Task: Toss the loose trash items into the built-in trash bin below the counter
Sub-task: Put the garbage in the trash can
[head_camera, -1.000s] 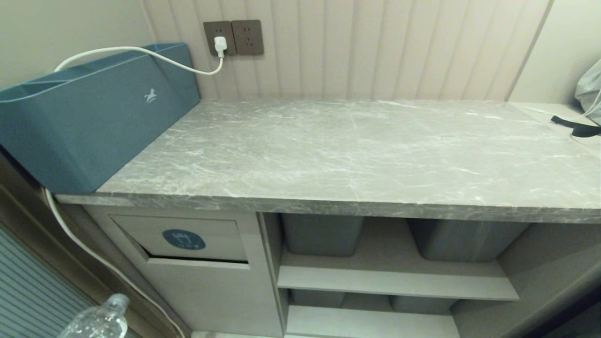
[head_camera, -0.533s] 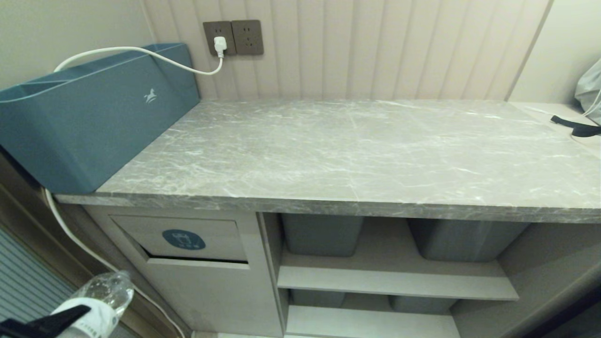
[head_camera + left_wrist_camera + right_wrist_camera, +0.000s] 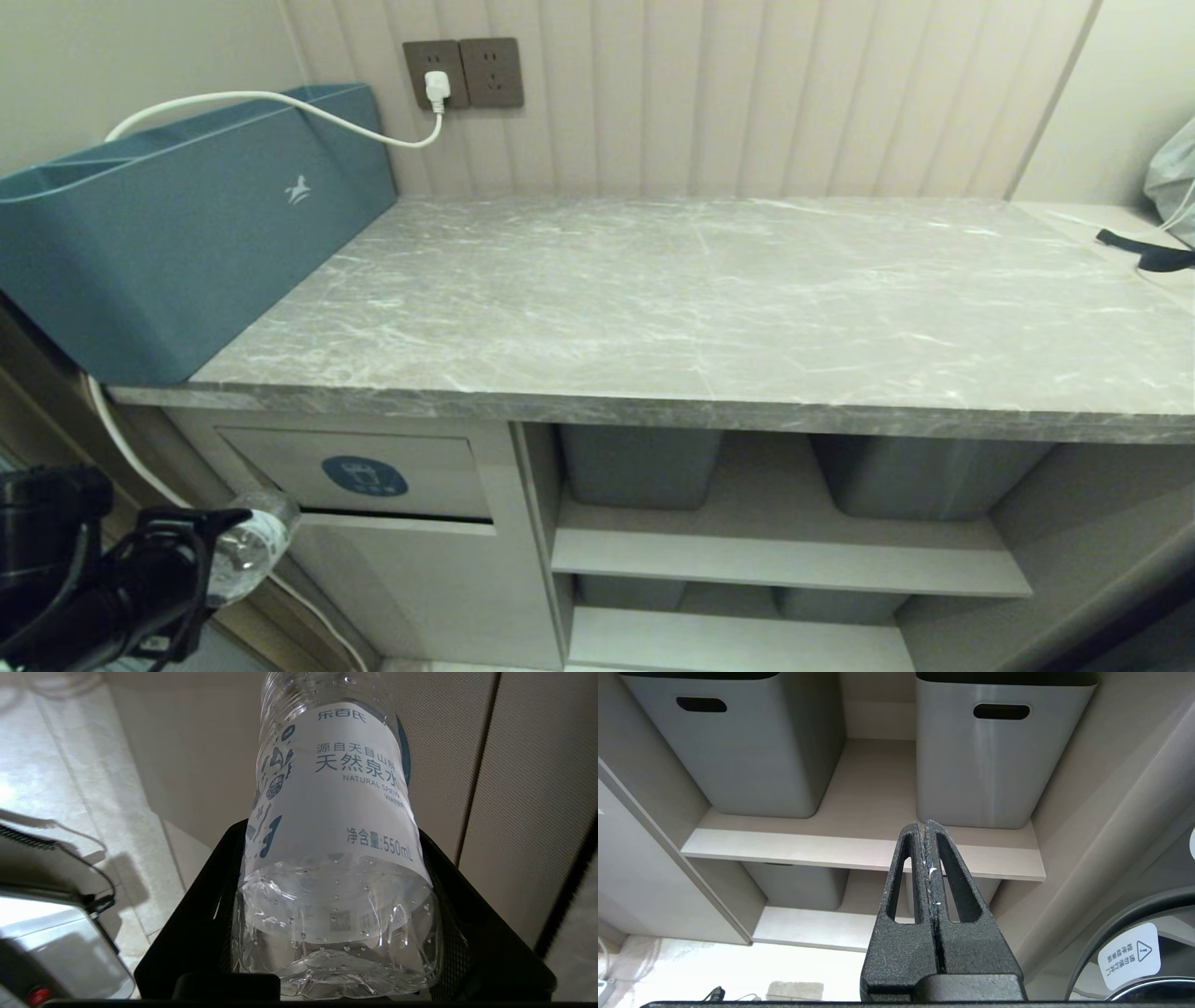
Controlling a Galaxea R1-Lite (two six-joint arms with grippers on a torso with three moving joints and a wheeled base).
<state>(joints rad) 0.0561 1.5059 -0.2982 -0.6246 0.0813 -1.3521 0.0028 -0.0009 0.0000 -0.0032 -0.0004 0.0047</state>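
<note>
My left gripper (image 3: 210,551) is at the lower left of the head view, shut on a clear plastic bottle (image 3: 250,541). The bottle's free end sits right at the lower left corner of the trash bin flap (image 3: 420,471), which carries a round blue sticker. In the left wrist view the bottle (image 3: 336,812) shows a white label with a blue pattern, and the left gripper (image 3: 331,835) has black fingers on both sides of it. The grey marble counter (image 3: 691,308) has no bottles on it. My right gripper (image 3: 924,828) is shut and empty, parked facing the shelves.
A large blue-teal box (image 3: 177,233) stands on the counter's left end, with a white cable (image 3: 280,103) running to a wall socket. Grey tubs (image 3: 639,467) (image 3: 920,476) sit on shelves right of the bin. A black strap (image 3: 1144,252) lies far right.
My left arm has moved down and forward into view and carried the bottle to the right, from the bottom edge to the flap's lower left corner. The right arm has moved down.
</note>
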